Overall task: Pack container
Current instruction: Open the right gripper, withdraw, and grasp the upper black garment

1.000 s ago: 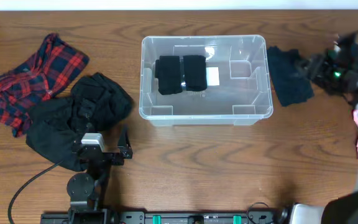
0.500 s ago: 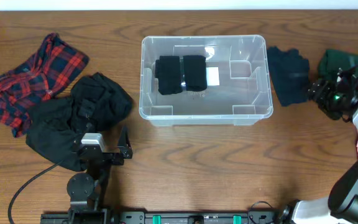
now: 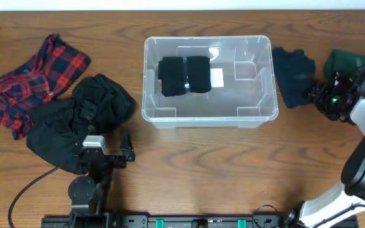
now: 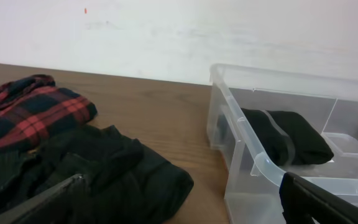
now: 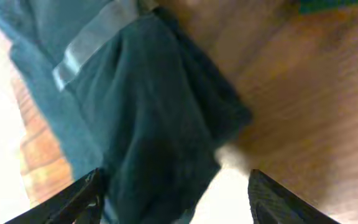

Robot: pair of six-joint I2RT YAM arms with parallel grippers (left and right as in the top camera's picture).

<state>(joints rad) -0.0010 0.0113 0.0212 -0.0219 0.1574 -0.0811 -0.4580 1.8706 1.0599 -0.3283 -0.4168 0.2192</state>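
Observation:
The clear plastic container (image 3: 208, 113) stands at the table's middle with a folded black garment (image 3: 184, 76) and a white label (image 3: 216, 78) inside; it also shows in the left wrist view (image 4: 260, 165). My right gripper (image 3: 315, 95) is open at the right edge of a dark navy garment (image 3: 294, 77), which fills the right wrist view (image 5: 148, 118) between the fingers (image 5: 176, 193). My left gripper (image 3: 127, 147) is open and empty, held above the table at the front left beside a black garment (image 3: 75, 123).
A red plaid shirt (image 3: 33, 79) lies at the far left, partly under the black pile. A dark green garment (image 3: 347, 62) lies at the far right behind my right arm. A cable runs along the front left.
My right arm has swung down, bringing its gripper to the navy garment's right edge. The green garment came into view. The left arm has not moved.

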